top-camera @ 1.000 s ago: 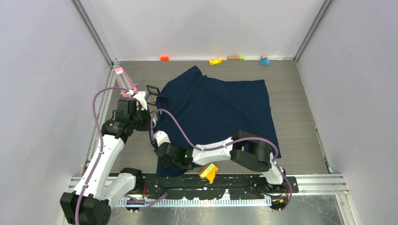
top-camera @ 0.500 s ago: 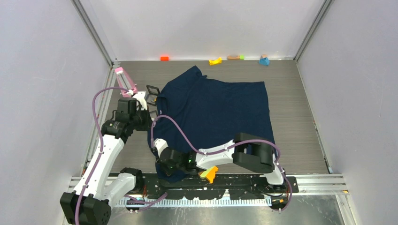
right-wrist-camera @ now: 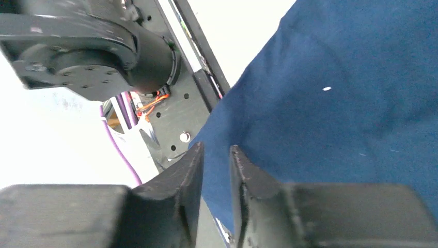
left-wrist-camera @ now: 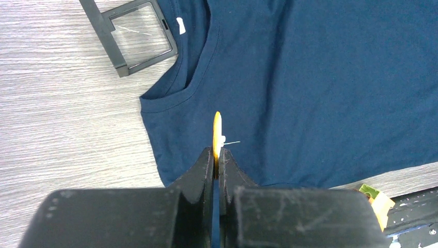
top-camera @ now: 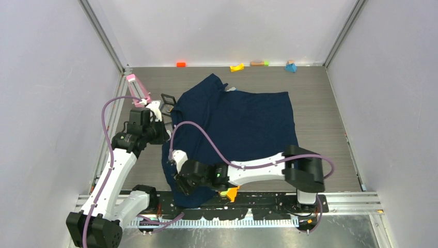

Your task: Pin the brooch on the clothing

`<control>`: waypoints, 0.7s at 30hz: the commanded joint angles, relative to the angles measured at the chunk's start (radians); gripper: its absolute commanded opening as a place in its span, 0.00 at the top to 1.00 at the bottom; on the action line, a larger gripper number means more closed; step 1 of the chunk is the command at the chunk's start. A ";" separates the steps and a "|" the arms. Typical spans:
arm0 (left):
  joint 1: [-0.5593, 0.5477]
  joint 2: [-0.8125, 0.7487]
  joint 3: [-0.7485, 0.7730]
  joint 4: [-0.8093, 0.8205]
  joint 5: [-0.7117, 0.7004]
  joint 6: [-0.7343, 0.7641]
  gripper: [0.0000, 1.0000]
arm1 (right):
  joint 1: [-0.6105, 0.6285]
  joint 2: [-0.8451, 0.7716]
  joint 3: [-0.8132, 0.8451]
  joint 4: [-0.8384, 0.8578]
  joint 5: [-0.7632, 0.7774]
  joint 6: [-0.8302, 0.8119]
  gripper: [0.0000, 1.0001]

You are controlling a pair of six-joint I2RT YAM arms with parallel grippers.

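The left hand [left-wrist-camera: 217,155] is clamped tight on the brooch [left-wrist-camera: 217,129], which stands edge-on between the black fingertips, its orange-gold face to one side and its pale back part to the other, with a thin pin jutting out sideways. The badge hangs over the navy T-shirt [left-wrist-camera: 320,77], just below the curve of the neckline and near the shoulder edge. From the wrist view it cannot be told whether it touches the cloth.

The T-shirt lies spread across the grey wood-grain counter [top-camera: 330,113], collar towards the left arm, with a small white label [left-wrist-camera: 181,25] showing inside the neck. A black frame with a clear pane [left-wrist-camera: 139,36] lies on the counter right at the collar.

The right hand [right-wrist-camera: 217,150] reaches across to the shirt's near-left corner, close to the arms' base rail. Its fingers stand a narrow gap apart, with navy cloth showing in that gap. It appears to be at the hem, though the pictures do not show whether the fabric is pinched.

A yellow-orange wedge [top-camera: 231,193] sits by the near rail under the right arm. An orange block [top-camera: 181,64], a yellow block [top-camera: 237,67] and a blue block [top-camera: 291,66] line the far wall, well apart from the shirt.
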 commanded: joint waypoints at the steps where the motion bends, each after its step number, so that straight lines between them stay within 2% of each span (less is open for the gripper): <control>1: 0.004 -0.023 0.004 0.004 -0.015 0.007 1.00 | 0.008 -0.149 0.029 -0.115 0.182 -0.001 0.64; 3: 0.004 -0.023 0.004 0.003 -0.016 0.007 1.00 | 0.000 -0.174 0.033 -0.169 0.257 -0.013 0.54; 7: 0.004 -0.025 0.004 0.002 -0.019 0.006 1.00 | -0.042 -0.185 0.032 -0.227 0.318 -0.008 0.46; 15: 0.004 -0.029 0.000 0.002 -0.019 0.004 1.00 | -0.161 -0.050 0.147 -0.373 0.389 0.132 0.43; 21: 0.004 -0.025 0.000 0.003 -0.010 0.004 1.00 | -0.198 0.060 0.208 -0.401 0.396 0.180 0.44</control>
